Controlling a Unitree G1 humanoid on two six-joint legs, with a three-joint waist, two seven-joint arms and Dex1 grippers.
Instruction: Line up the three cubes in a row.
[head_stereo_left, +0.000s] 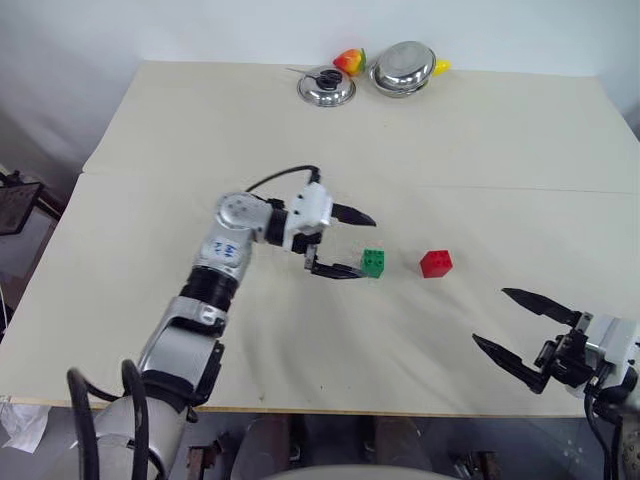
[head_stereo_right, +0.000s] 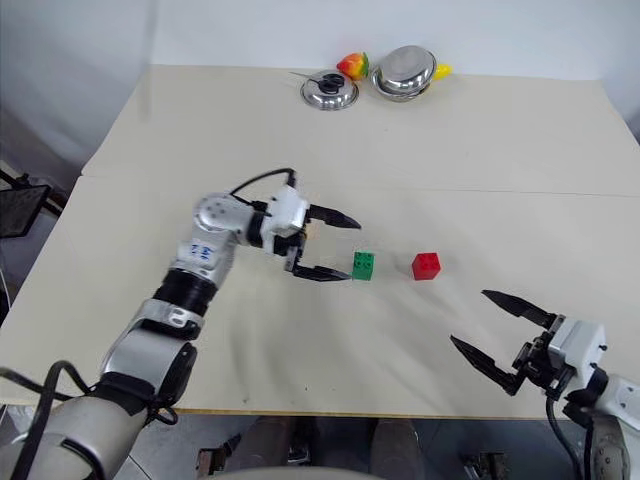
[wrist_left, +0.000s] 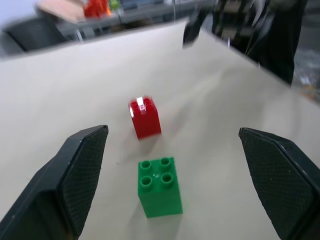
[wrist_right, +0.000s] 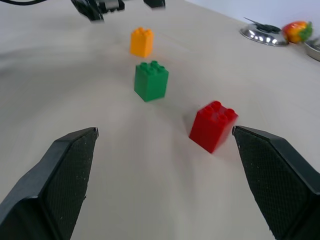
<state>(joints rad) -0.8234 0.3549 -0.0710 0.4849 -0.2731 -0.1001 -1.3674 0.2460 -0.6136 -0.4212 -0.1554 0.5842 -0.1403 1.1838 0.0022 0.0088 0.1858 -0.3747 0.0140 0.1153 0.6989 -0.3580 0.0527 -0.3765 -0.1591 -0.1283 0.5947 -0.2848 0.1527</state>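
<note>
Green cube (head_stereo_left: 373, 262), red cube (head_stereo_left: 436, 263), orange-yellow cube (wrist_right: 141, 41) roughly in line mid-table. Left gripper (head_stereo_left: 346, 243) spread wide, empty, beside green; right gripper (head_stereo_left: 523, 332) also spread, empty. Cubes likely light, rigid, slick: pinch flat sides, not studs.

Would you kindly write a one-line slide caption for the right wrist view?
Orange-yellow studded plastic cube, green studded plastic cube and red studded plastic cube form a row beyond the right gripper, jaws open.
</note>
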